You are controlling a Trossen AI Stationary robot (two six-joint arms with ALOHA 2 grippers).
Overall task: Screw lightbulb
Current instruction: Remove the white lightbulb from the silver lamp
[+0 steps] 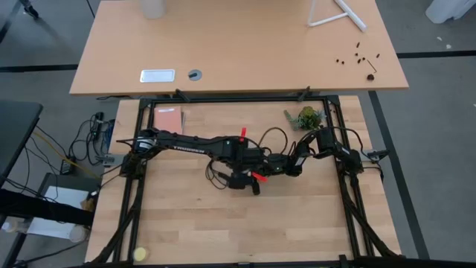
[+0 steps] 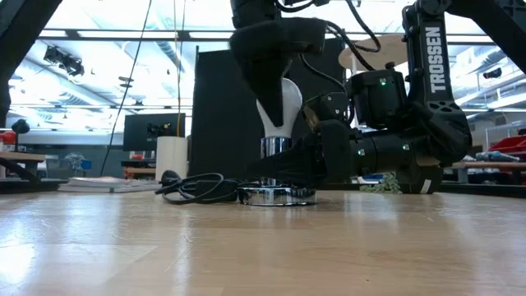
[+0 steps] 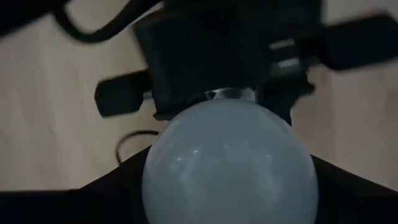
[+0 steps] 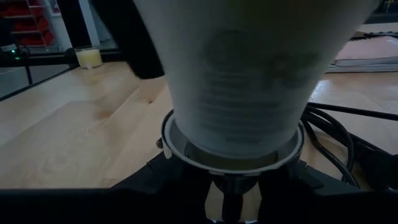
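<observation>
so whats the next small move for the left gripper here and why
Probably close on the bulb and twist again. It stands upright in the socket, which the right gripper steadies, and the left gripper sits over its top from above.

Even, soft daylight on the overhead view, the pale wooden table evenly lit with only faint shadow under the arms at centre frame. Down at table level it's all backlight: bright ceiling panels and windows blaze across the top of the frame, washed out near white, and the arms go almost to silhouette against them. There's a sheen on the tabletop at lower left, and a bright glint on the silvery socket disc at centre. In the left wrist view the lightbulb fills the lower middle, dim, greyish, soft-focused, dark shapes above it smeared. In the right wrist view, the bulb looms blurred and shaded across the top.
</observation>
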